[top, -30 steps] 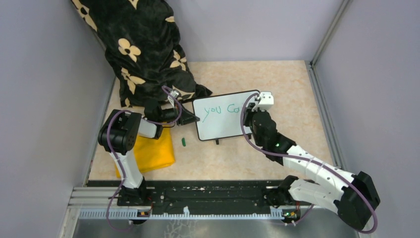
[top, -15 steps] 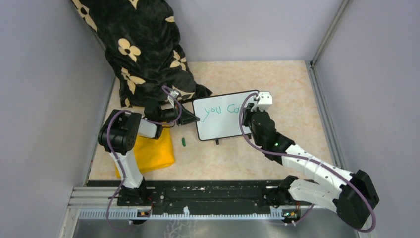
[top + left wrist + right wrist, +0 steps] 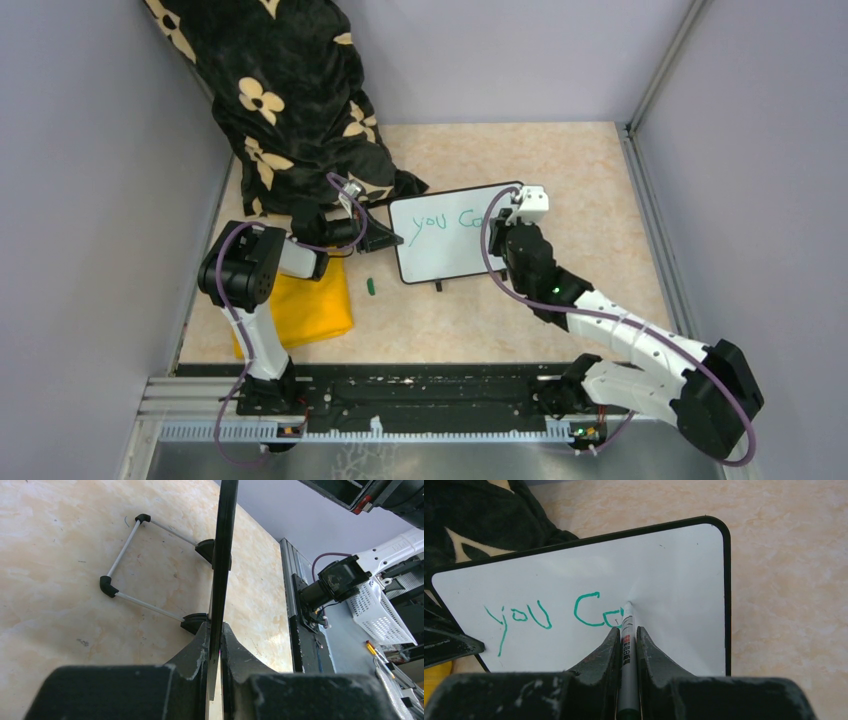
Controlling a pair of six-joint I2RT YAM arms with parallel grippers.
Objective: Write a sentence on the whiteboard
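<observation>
1. Two arms share the job in the top external view. The left gripper [image 3: 385, 238] is pinched shut on the left edge of the whiteboard [image 3: 448, 250], most likely to steady it against the push of writing. The right gripper [image 3: 503, 216] hangs over the board's far right corner. The board sits mid-worktop [image 3: 580, 180], just right of a yellow cloth [image 3: 305, 305] and a small green cap [image 3: 371, 286], with black flowered fabric [image 3: 285, 100] at the far left. The sentence [image 3: 445, 221] so far reads "you Co" along the board's far line, so most of it appears unwritten.

2. From the left wrist, the board shows edge-on, clamped between both fingers of that gripper. It stands tilted off the worktop on its wire stand [image 3: 125, 565], a slope that probably offers the face to the pen.

3. From the right wrist, the right gripper's fingers are closed on a marker [image 3: 625, 635]. Its tip touches the white surface just right of the green "C", at the end of a half-formed second letter. Holding the barrel so near the tip probably keeps the stroke stiff.

4. Against the top views from a second and half a second before, the board, left arm, cloth and cap lie where they were. Only the right gripper has crept slightly lower. The readable text has not noticeably grown.
</observation>
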